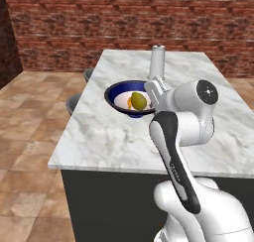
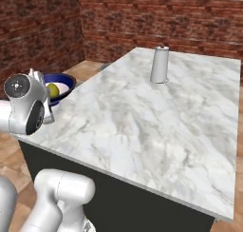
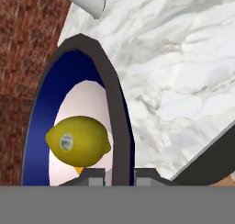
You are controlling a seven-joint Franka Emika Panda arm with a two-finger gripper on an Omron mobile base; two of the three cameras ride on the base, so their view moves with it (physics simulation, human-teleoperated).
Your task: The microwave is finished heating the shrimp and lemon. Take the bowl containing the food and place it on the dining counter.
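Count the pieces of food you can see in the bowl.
2: the lemon sits in the bowl, and the shrimp peeks out from behind it, mostly covered. More could be hidden underneath.

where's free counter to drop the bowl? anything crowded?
The dining counter is bare almost everywhere: the wide marble stretch between the near edge and the grey cylinder, and all along the right side. Only that cylinder stands near the far end. The bowl, with lemon, is pinched at its rim by the end effector near the left edge.
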